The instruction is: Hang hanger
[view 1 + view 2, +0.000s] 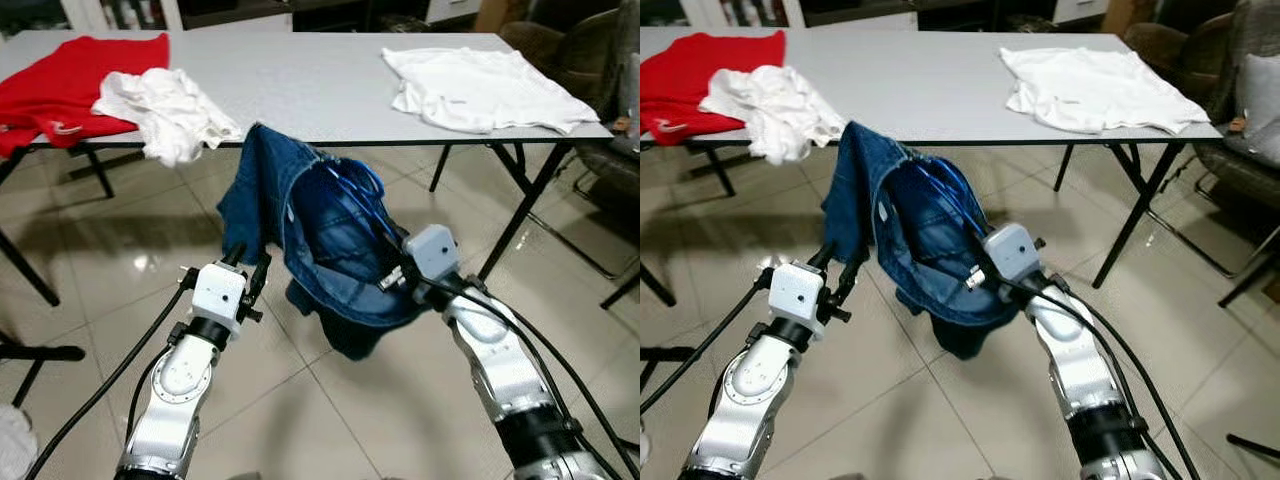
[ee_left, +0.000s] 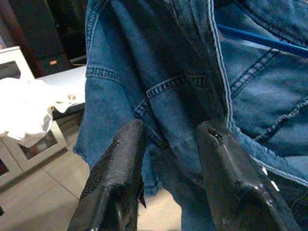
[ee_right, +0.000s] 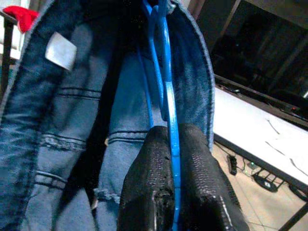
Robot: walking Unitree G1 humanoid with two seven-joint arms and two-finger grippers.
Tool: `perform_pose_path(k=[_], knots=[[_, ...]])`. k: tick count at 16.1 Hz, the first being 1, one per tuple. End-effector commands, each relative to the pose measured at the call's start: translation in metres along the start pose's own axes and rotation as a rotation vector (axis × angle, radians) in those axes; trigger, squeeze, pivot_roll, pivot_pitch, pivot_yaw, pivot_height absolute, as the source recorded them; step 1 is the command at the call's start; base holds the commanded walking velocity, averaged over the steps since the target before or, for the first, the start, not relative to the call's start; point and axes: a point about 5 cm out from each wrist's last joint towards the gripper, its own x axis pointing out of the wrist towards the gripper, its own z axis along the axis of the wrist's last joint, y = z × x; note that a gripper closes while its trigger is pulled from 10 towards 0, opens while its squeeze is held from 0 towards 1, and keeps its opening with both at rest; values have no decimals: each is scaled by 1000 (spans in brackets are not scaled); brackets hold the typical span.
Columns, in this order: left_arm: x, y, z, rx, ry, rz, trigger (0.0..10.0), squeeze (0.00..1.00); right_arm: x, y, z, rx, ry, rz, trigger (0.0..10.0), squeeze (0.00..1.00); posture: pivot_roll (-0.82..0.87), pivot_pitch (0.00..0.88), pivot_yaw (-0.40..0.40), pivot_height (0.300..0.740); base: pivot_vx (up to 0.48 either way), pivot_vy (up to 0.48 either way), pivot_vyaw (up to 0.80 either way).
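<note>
Right gripper (image 3: 172, 159) jaws clench the thin blue plastic hanger (image 3: 166, 91) inside the blue denim garment (image 1: 330, 250); left gripper (image 2: 168, 159) jaws are spread beside the garment.

Glossy beige tile floor (image 1: 90, 250) catching overhead glare, a long grey worktop (image 1: 300, 80) on black folding legs spanning the room, dark cabinets behind it, and a brown upholstered chair (image 1: 570, 50) at the far right.

We can read no text anywhere; the pale tag (image 3: 61, 51) inside the denim garment (image 1: 330, 250) looks blank.
</note>
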Motion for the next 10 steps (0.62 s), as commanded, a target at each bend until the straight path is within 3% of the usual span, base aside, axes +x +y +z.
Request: perform_pose_path(k=[1, 10], knots=[[0, 0, 0, 9, 7, 6, 10000, 0, 5, -3, 10, -19, -52, -3, 10000, 0, 36, 24, -6, 740, 356, 0, 0], [-1, 0, 0, 5, 8, 14, 10000, 0, 9, -2, 12, -19, -66, 1, 10000, 0, 37, 32, -3, 740, 384, 0, 0]])
